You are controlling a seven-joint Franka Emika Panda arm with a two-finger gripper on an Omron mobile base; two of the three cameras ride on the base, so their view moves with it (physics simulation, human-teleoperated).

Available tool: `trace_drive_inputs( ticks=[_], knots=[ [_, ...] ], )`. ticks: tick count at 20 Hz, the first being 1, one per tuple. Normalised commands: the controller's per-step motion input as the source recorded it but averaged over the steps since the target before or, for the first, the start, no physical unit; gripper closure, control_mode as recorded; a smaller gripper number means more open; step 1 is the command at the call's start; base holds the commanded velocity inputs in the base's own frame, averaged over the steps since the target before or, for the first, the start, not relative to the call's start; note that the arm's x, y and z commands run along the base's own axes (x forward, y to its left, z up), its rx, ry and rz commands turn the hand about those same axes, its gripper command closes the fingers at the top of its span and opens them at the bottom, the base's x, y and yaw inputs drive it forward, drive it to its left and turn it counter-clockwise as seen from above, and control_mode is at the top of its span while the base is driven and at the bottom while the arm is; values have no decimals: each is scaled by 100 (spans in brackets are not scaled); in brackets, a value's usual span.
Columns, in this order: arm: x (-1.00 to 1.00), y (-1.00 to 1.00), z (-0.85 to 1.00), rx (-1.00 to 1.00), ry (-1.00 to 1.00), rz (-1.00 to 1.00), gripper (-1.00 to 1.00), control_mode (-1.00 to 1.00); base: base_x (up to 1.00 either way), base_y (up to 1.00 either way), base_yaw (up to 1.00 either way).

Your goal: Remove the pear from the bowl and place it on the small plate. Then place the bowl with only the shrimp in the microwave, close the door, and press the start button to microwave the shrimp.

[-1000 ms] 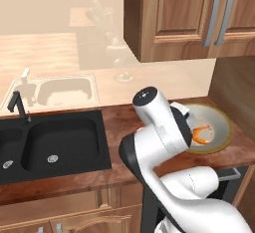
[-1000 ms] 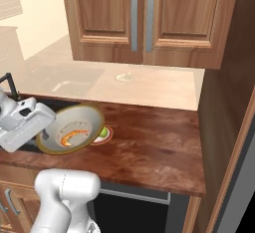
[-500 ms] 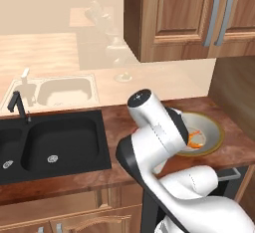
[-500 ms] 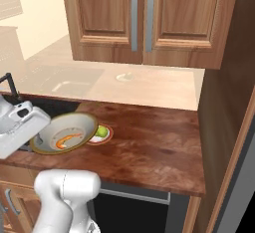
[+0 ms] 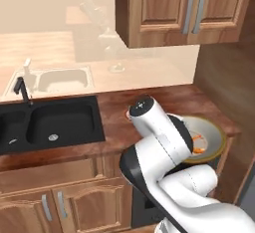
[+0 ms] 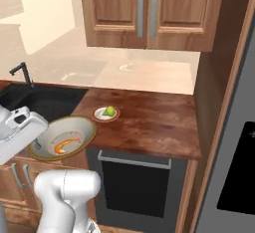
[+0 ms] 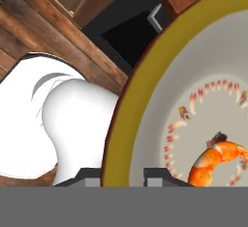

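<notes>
I see the wooden bench [image 6: 149,122] running from the black sink [image 5: 47,122] on the left to the tall dark unit on the right, upper cabinets [image 6: 144,10] above it, black oven front [image 6: 134,179] below its near edge.

Arm is low on the near side of the bench. My fingers [image 7: 125,175] are pinched narrow on the tan-gold rim of the bowl [image 6: 64,136], one tip either side of the rim in the hand view. Bowl is held tilted, hanging past the near edge of the bench, in front of the lower cabinets and to the left of the oven front. In the left base view the bowl [image 5: 206,137] sits at the bench's near right corner, partly hidden by the arm.

Shrimp [image 7: 215,163] lies inside the bowl, on the patterned bottom; it's the only item I can see in there.

Small plate [image 6: 106,114] is flat on the bench, just beyond the bowl, not touching it. Pear [image 6: 110,110] sits on that plate.
</notes>
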Motion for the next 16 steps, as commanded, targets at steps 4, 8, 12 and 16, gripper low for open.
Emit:
trace_drive_inputs(
  ticks=[4,8,12,16],
  knots=[
    [0,0,0,0,0,0,100,100,-100,33,-10],
    [0,0,0,0,0,0,100,100,-100,25,-9],
    [0,0,0,0,0,0,100,100,-100,3,-10],
    [0,0,0,0,0,0,100,100,-100,0,-6]
  ],
)
